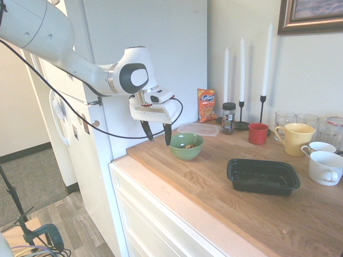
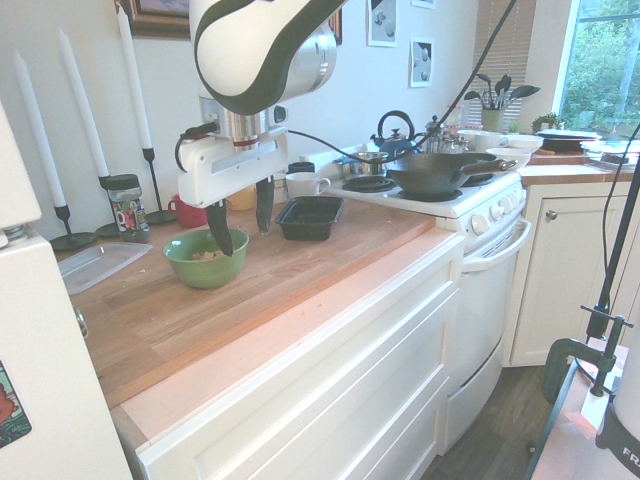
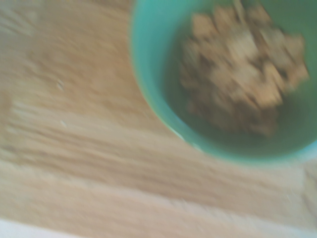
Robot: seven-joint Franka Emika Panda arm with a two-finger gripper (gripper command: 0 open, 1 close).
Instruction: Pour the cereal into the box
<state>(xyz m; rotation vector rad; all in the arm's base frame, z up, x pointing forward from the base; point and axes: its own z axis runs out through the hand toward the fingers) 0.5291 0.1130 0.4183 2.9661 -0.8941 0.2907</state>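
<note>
1. OK so, standing in the room: one gripper, fingers wide open, nothing between them. It's hanging right by the rim of the green bowl; can't tell if a fingertip touches it.
2. One green bowl, upright on the wooden counter. That's my landmark, folks.
3. The cereal is one heap of tan squarish flakes, sitting inside the bowl. Too jumbled to count the flakes, sorry.
4. One black box, well apart from the bowl, off towards the stove.
5. One clear flat container, just beyond the bowl on the wall side.
6. One orange snack bag, upright behind that container as seen from the bowl.
7. One dark-lidded jar, also wallward of the bowl.
8. Three white candles in three black holders, further back than the bowl, near the wall.
9. Mugs and cups, all stoveward of the bowl: one red, one yellow, two white cups.
10. At least three clear glasses, past the red mug from the bowl.
</note>
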